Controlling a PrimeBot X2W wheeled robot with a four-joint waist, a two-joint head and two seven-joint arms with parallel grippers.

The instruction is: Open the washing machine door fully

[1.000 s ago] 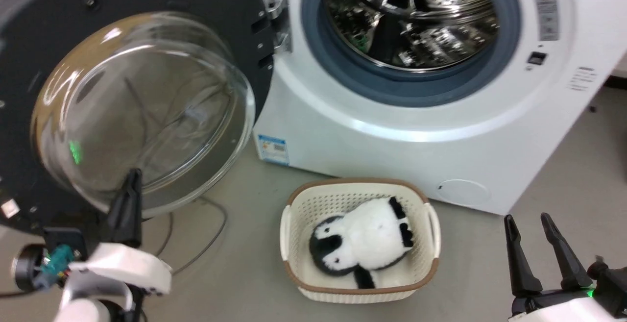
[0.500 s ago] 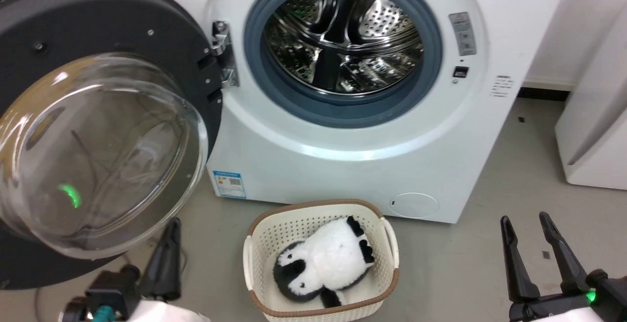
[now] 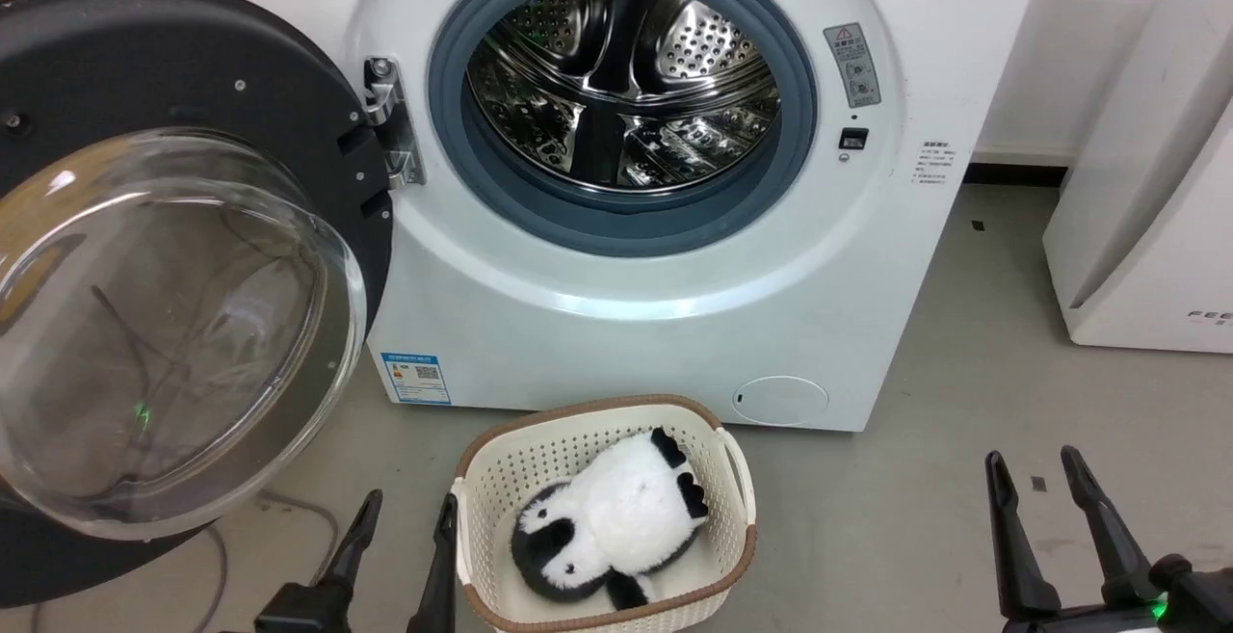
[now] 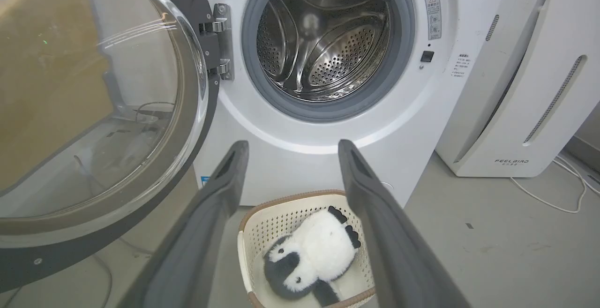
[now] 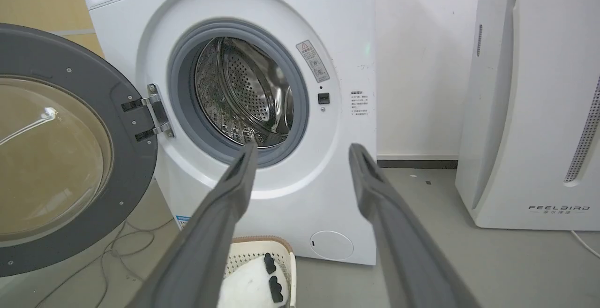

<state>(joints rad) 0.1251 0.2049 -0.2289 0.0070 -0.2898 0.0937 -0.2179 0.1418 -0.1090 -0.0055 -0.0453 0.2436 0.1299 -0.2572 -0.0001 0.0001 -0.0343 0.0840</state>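
Grey floor runs up to a white wall, and the white washing machine stands on it with its steel drum bare inside the grey rubber ring. To its right, set apart by a gap, is a white tower unit. The washing machine door hangs from the hinge at the machine's left, swung wide out, its inner face and bulging glass bowl turned toward the robot. Loose cables lie on the floor under its lower edge. Directly in front of the machine, below the opening, sits a cream basket with a brown rim, and a black-and-white plush penguin lies in it. The left gripper is low, between the door and the basket, its fingers parted and holding nothing, one of them just beside the basket's left rim. The right gripper is well to the right of the basket above bare floor, fingers likewise spread and empty.
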